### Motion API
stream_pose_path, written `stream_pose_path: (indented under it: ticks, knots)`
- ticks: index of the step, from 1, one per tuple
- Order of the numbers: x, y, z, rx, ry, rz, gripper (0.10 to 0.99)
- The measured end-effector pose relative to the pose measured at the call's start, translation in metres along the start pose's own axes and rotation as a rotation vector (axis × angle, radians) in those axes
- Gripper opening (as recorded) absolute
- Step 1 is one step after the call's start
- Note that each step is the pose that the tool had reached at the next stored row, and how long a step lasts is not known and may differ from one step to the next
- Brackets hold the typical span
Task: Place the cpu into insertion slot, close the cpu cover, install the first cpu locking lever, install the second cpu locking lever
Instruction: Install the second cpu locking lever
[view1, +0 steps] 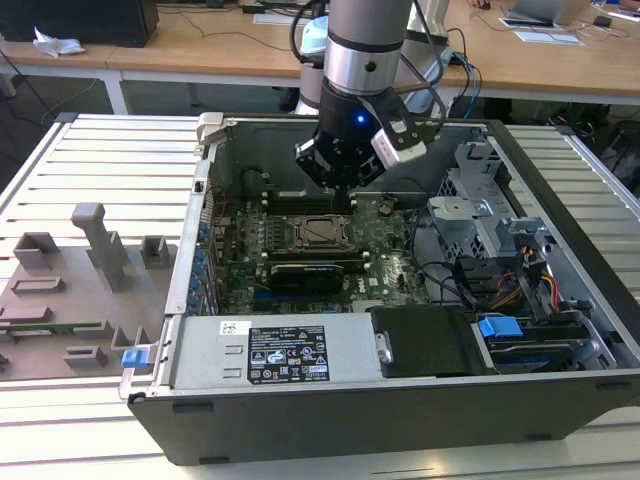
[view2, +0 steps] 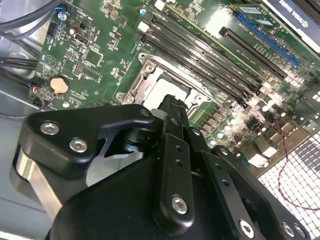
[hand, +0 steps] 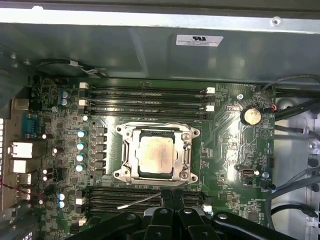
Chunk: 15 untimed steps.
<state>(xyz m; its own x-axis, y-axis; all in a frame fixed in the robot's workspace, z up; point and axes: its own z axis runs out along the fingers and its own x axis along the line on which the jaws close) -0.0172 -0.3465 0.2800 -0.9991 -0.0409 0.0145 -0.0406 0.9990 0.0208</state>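
The cpu (hand: 156, 155), a silvery square chip, lies in the insertion slot (hand: 156, 133) on the green motherboard. The cpu cover (hand: 126, 156) is down around it, its window showing the chip's top. One thin silver locking lever (hand: 140, 200) sticks out slantwise over the memory slots, its end close to my fingertips. My black gripper (hand: 173, 194) is shut with nothing seen between its fingers, just beside the socket's edge. In the second wrist view the gripper (view2: 172, 106) hangs right over the cpu (view2: 167, 90). In the exterior view the gripper (view1: 338, 182) hovers above the socket (view1: 322, 232).
Long black memory slots (hand: 145, 95) flank the socket on both sides. The open computer case's wall (view1: 210, 220) stands at the exterior view's left, and drive cages and cables (view1: 490, 240) at its right. A grey fixture tray (view1: 70, 290) lies outside the case.
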Motion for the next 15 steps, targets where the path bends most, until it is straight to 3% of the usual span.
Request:
stream_pose_path:
  ticks: [6,13,15]
  knots:
    - [0.0001,-0.0038,0.0104,-0.006,-0.0002,0.0,0.106]
    - [0.0035,-0.014,0.0198,-0.024,-0.001,0.0,0.106]
    - [0.0056,-0.0171,0.0259,-0.028,-0.0011,0.0,0.106]
